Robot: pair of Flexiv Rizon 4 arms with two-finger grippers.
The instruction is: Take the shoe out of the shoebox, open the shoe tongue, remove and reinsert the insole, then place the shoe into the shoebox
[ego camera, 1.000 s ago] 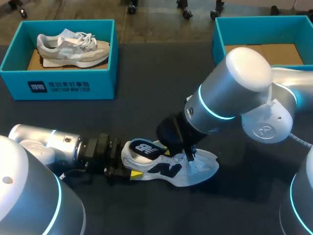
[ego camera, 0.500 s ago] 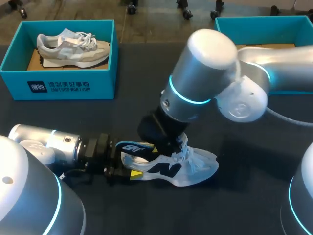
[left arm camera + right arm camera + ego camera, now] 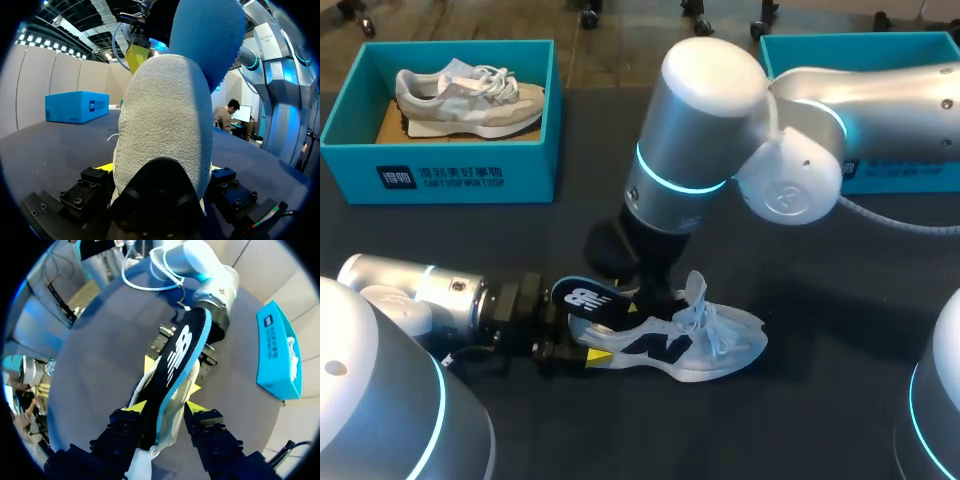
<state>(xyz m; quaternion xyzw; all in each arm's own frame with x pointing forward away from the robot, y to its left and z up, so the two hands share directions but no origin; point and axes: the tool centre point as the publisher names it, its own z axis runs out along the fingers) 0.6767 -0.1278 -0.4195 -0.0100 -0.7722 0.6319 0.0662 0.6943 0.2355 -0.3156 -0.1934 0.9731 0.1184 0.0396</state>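
Note:
A white shoe (image 3: 695,345) with black markings stands on its sole on the dark table. My left gripper (image 3: 582,340) is shut on its heel (image 3: 160,125), one finger on each side. A dark insole (image 3: 588,298) with a blue edge sticks out of the shoe over the heel, and from the right wrist the insole (image 3: 175,360) runs between my right gripper's fingers. My right gripper (image 3: 167,409) stands above the shoe's opening with its yellow tips apart, open around the insole. In the head view the right gripper (image 3: 655,298) is partly hidden by its own arm.
A blue shoebox (image 3: 440,175) at the back left holds a grey shoe (image 3: 470,98). A second blue shoebox (image 3: 860,42) stands at the back right, partly behind my right arm. Bare dark table lies in front of the shoe and to its right.
My right arm swung left over the shoe, drawing the insole's heel end up and out past the heel. Its fingers went from shut to apart. The left arm stayed still.

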